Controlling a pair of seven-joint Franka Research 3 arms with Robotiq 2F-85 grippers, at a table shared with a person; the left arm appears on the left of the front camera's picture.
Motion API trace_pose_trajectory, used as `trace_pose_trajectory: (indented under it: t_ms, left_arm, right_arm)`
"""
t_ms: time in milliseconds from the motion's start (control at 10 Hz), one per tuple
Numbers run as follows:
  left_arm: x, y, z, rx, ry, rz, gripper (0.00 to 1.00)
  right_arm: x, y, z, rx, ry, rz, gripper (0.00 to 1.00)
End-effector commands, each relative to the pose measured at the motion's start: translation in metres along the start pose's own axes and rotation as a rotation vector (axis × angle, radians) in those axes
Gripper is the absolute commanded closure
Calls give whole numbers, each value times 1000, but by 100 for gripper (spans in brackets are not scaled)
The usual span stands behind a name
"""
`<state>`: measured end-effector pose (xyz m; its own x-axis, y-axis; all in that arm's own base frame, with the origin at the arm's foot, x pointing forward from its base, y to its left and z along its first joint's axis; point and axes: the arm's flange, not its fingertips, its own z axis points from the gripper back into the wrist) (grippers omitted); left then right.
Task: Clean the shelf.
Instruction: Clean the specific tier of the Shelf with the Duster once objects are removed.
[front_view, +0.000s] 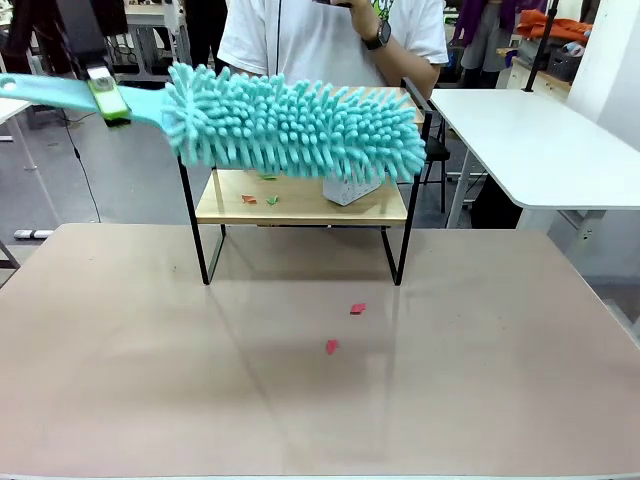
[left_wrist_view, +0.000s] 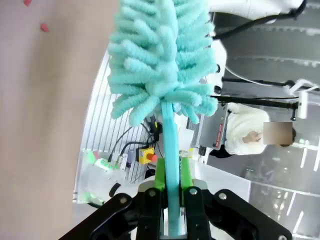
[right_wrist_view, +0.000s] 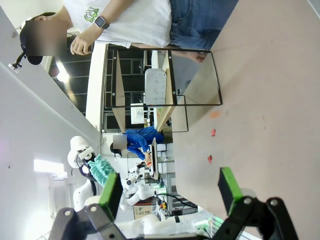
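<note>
Shelf: the shelf (front_view: 225, 208) was seen standing upright on the counter (front_view: 120, 380), directly before a person (front_view: 320, 40) in a white T-shirt. Its two wooden boards were carried in a thin black frame.
Upper board: it was largely covered in the front view by the duster head.
Lower board, contents: a white box (front_view: 350, 188) was set right of the shelf's middle. A red scrap (front_view: 248, 199) and a green scrap (front_view: 272, 200) were scattered toward the shelf's left end.
Box: dark marks were printed on its face, too small to be read. What it held could not be told.
Duster: a teal chenille duster (front_view: 300, 125) was held level across the front of the shelf's upper tier. Contact with the shelf could not be told.
Left fingers: the left fingers (front_view: 108, 100) were clamped on the duster's flat teal handle, up and to the left of the shelf.
Right fingers: the right fingers (right_wrist_view: 111, 192) were spread wide apart with nothing between them, well off from the shelf.
Counter before the shelf: a red bit (front_view: 358, 309) was lying just in front of the shelf, and a second red bit (front_view: 331, 346) a little farther from it.
Writing: a green print (right_wrist_view: 92, 12) was seen on the T-shirt in the right wrist view, but it could not be read.
</note>
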<state>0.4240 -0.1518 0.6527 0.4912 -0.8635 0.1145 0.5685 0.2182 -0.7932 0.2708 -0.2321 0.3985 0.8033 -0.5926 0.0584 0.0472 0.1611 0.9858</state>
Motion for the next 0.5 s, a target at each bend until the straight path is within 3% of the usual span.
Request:
trace_pose_trajectory:
  t_ms: [0, 200, 400]
  left_arm:
    - [-9, -4, 28, 8, 15, -21, 88]
    - [-12, -1, 32, -29, 23, -32, 88]
    - [-27, -2, 43, -40, -38, -13, 88]
  right_arm:
    - [-1, 2, 0, 6, 4, 13, 0]
    - [-1, 2, 0, 6, 4, 13, 0]
    - [-1, 2, 0, 6, 4, 13, 0]
